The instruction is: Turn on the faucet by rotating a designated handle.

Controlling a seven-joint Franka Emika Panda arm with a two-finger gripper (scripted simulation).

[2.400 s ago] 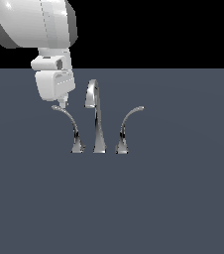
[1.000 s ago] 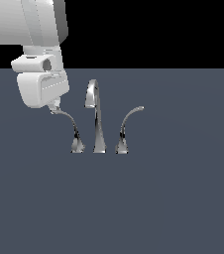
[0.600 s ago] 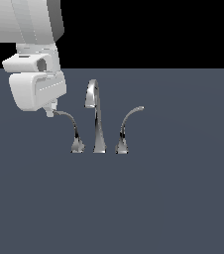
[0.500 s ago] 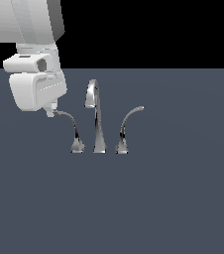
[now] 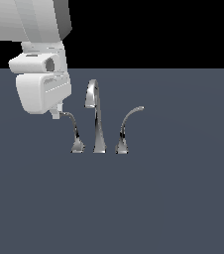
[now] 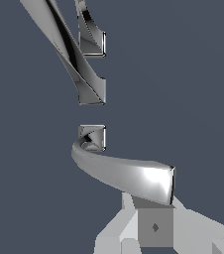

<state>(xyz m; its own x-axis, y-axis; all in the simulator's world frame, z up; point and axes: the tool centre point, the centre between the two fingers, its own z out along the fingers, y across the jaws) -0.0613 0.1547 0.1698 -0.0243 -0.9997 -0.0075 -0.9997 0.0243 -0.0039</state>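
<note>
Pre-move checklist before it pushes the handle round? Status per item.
1. Gripper is at the correct lever, the handle arcing toward the exterior view's left: ok.
2. Gripper sits at the handle's tip, not its base: ok, both views agree.
3. Actual contact with the tip: cannot tell; the wrist view shows a finger right against it, but no clear touch.
4. Gripper open or shut: cannot tell; the fingers are mostly hidden.
5. Clearance from the central spout: ok, the gripper body stays on the far side of the handle from it.
6. Other lever untouched: ok, nothing near it.
</note>
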